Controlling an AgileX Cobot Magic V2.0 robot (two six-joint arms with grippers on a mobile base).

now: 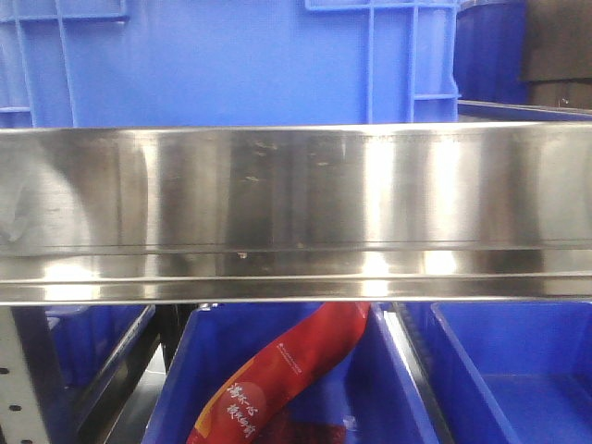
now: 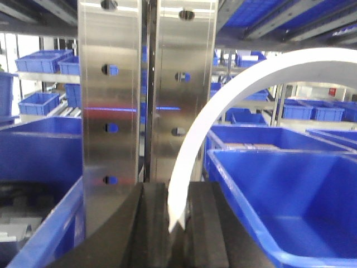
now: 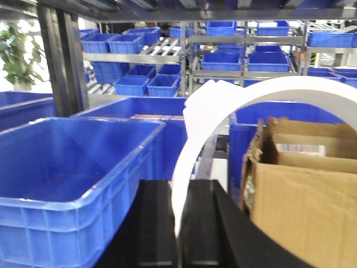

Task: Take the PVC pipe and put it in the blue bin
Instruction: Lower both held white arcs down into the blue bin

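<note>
In the left wrist view my left gripper [image 2: 178, 191] is shut and empty, and a white curved strip that is part of the arm arcs up and to the right. An open blue bin [image 2: 290, 195] stands just right of it. In the right wrist view my right gripper [image 3: 179, 187] is shut and empty, and a white curved strip that is part of the arm also arcs up and right. A large open blue bin [image 3: 72, 204] stands close on its left. Neither gripper shows in the front view.
A steel shelf beam [image 1: 296, 213] fills the front view, with blue bins [image 1: 231, 55] behind and a red bag [image 1: 277, 379] in a bin below. Steel rack uprights [image 2: 109, 100] stand straight ahead of the left gripper. A cardboard box [image 3: 301, 195] sits right of the right gripper.
</note>
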